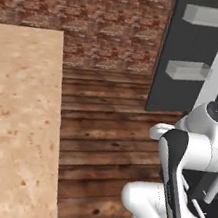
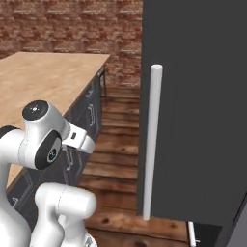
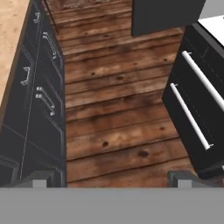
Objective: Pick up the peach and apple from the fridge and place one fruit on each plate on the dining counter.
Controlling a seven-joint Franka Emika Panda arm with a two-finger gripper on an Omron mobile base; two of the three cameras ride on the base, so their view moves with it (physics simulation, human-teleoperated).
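Observation:
In the hand view my gripper is open, its two dark fingertips wide apart with nothing between them, pointing down at the wooden floor. The fridge shows its dark drawers with silver bar handles at the right of that view. Its open dark door carries clear bins, and its outer face has a long silver handle. The dining counter has a bare wood-grain top; its dark base is at the left of the hand view. The peach, apple and plates are out of view.
A strip of wooden floor runs between the dining counter's base and the fridge. A brick wall closes the far end. The open fridge door stands across the right side of the aisle.

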